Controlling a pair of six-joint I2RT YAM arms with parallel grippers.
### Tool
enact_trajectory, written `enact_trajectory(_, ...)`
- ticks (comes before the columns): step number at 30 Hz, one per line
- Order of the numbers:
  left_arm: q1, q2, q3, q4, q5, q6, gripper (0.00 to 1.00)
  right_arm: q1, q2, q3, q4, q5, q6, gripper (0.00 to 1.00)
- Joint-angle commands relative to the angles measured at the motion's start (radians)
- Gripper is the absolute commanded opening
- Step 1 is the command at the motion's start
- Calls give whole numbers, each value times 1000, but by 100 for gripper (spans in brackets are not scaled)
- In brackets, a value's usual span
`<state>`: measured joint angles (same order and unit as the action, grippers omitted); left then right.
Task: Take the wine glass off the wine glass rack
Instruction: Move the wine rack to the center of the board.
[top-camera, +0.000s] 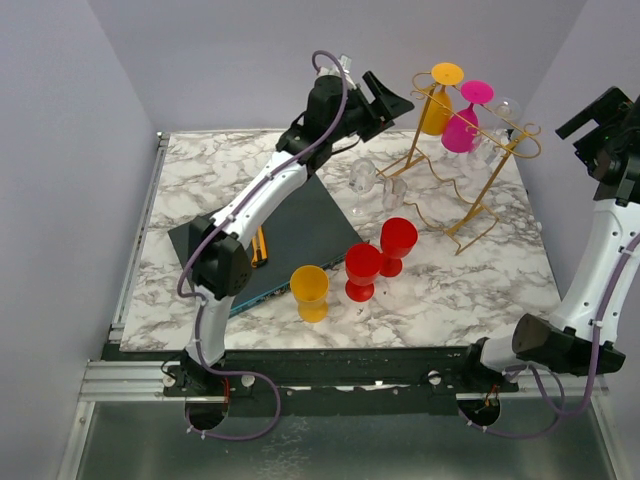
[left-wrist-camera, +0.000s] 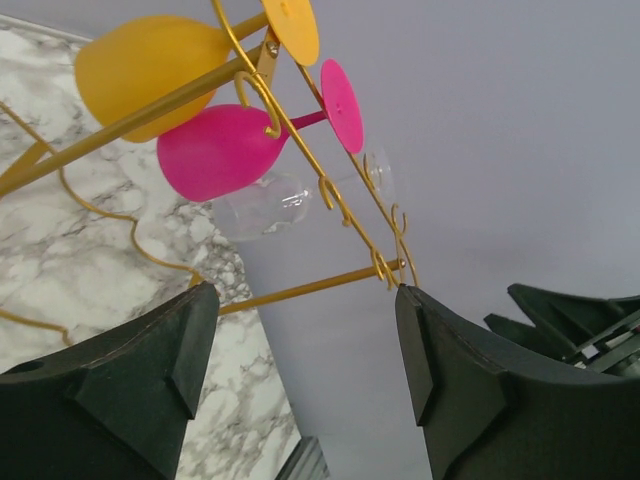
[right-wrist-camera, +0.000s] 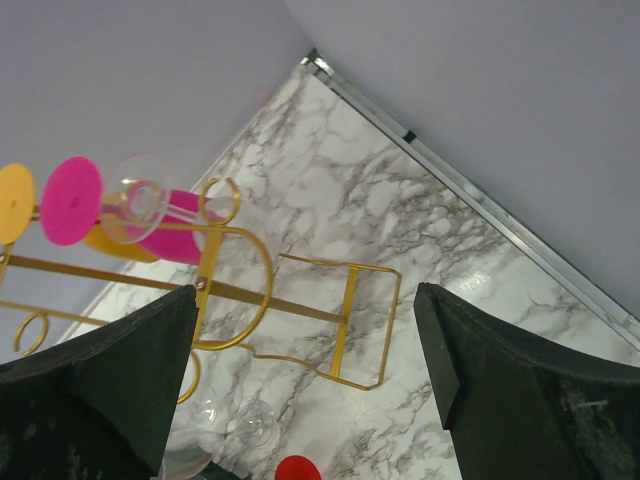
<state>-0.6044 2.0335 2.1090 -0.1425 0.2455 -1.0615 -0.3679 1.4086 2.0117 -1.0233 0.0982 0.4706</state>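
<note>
The gold wine glass rack (top-camera: 488, 188) stands at the back right of the marble table. Three wine glasses hang upside down from its rails: a yellow one (top-camera: 436, 110), a pink one (top-camera: 461, 130) and a clear one (top-camera: 503, 110). My left gripper (top-camera: 393, 100) is raised just left of the rack, open and empty. In the left wrist view the yellow glass (left-wrist-camera: 150, 70), pink glass (left-wrist-camera: 215, 150) and clear glass (left-wrist-camera: 265, 205) hang beyond my left gripper (left-wrist-camera: 305, 295). My right gripper (top-camera: 605, 115) hovers high to the right of the rack, open and empty (right-wrist-camera: 305, 300).
Two clear glasses (top-camera: 365, 180) stand by the rack's left legs. Two red glasses (top-camera: 398, 243) and a yellow glass (top-camera: 310, 292) stand on the table's near middle. A dark mat (top-camera: 310, 225) lies under the left arm. Grey walls close in on the back and both sides.
</note>
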Motion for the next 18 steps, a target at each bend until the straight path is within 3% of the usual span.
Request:
enact_trajectory(1, -25, 170, 191, 44, -47, -56, 74, -72, -34, -91, 57, -113, 9, 97)
enact_trajectory(7, -28, 327, 335, 120, -87, -126, 57, -77, -63, -203, 146, -249, 52, 96)
enact_trajectory(18, -27, 395, 358, 220, -95, -167, 49, -77, -93, -369, 248, -314, 88, 85)
